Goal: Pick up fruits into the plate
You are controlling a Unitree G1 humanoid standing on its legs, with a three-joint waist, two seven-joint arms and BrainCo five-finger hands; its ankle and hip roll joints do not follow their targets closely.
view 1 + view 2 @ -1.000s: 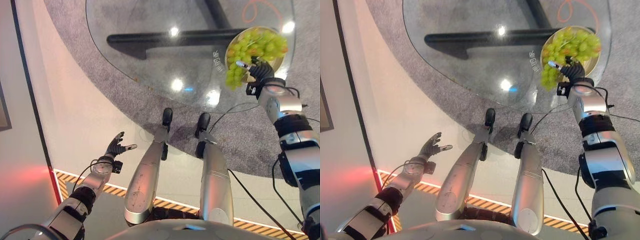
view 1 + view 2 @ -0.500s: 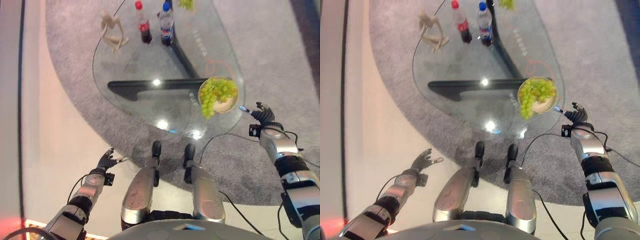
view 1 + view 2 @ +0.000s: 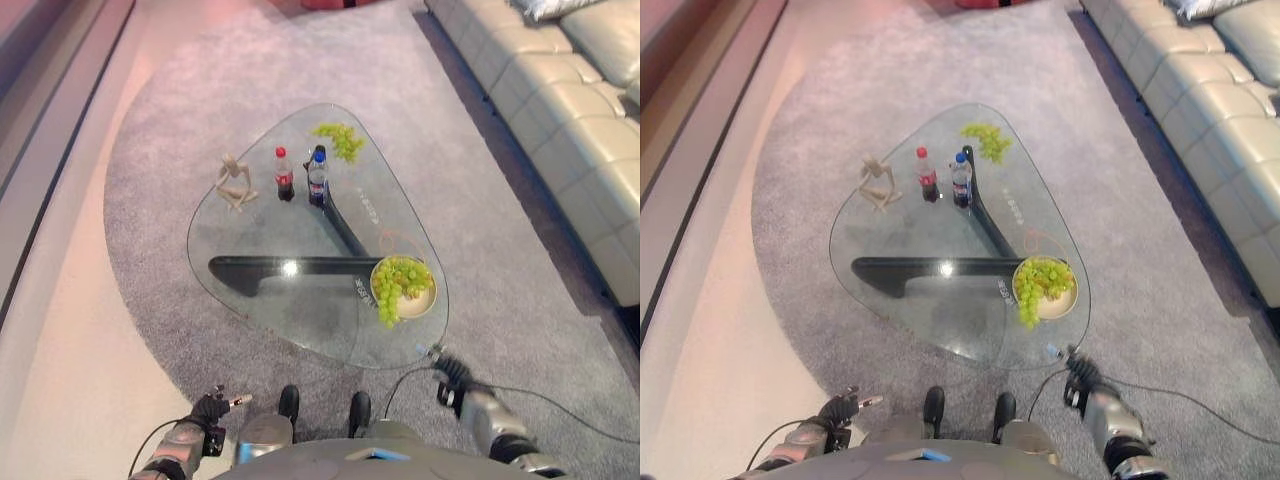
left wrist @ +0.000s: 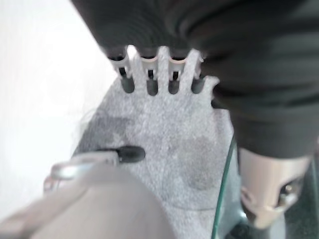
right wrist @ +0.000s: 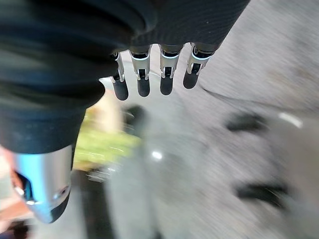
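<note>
A tan plate (image 3: pixel 428 300) stands near the right corner of the glass table (image 3: pixel 300 310), with a bunch of green grapes (image 3: pixel 397 280) in it that hangs over its near rim. A second bunch of green grapes (image 3: pixel 340 140) lies on the glass at the table's far end. My right hand (image 3: pixel 450 370) hovers open off the table's near right edge, a little short of the plate, holding nothing. In the right wrist view its straight fingers (image 5: pixel 143 85) point toward the green blur of grapes (image 5: pixel 102 144). My left hand (image 3: pixel 212 407) hangs open low at the left over the floor.
Two bottles, red-capped (image 3: pixel 284 175) and blue-capped (image 3: pixel 317 178), and a wooden figurine (image 3: pixel 233 183) stand on the far half of the table. A dark table base (image 3: pixel 290 268) shows through the glass. A beige sofa (image 3: pixel 560 110) runs along the right, on grey carpet (image 3: pixel 160 200).
The camera has pulled back, so the whole table now shows. My right hand has come off the grapes in the plate and sits short of the table's edge, empty.
</note>
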